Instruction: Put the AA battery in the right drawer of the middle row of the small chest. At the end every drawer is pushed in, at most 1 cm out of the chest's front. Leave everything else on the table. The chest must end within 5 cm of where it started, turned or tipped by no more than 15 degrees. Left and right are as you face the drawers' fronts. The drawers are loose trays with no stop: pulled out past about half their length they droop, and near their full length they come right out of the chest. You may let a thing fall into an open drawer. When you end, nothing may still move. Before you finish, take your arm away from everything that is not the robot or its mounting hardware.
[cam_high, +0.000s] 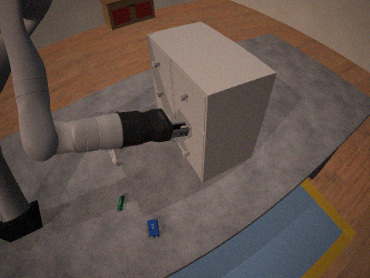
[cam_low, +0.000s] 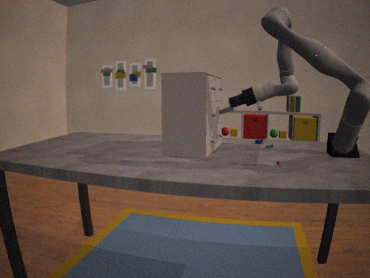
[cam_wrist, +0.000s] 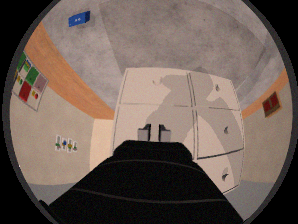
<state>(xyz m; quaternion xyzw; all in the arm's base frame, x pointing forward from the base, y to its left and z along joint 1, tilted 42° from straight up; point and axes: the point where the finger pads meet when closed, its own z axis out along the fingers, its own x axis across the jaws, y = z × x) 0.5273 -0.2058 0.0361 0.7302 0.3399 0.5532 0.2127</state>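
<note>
We log: gripper (cam_high: 184, 132) at small chest (cam_high: 215, 95) front, fingers narrowed onto middle-row right drawer knob (cam_high: 185, 131), pull axis toward arm; AA battery (cam_high: 120, 202) well behind.

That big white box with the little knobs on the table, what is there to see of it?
The small chest is a plain, matte white box standing upright on the grey table. Its front carries rows of small drawers, each with a little white knob. From above, all drawers look pushed in or nearly so. The arm's dark tool reaches the front at a knob on the right side, its fingers narrowed there; whether they grip it cannot be seen.
</note>
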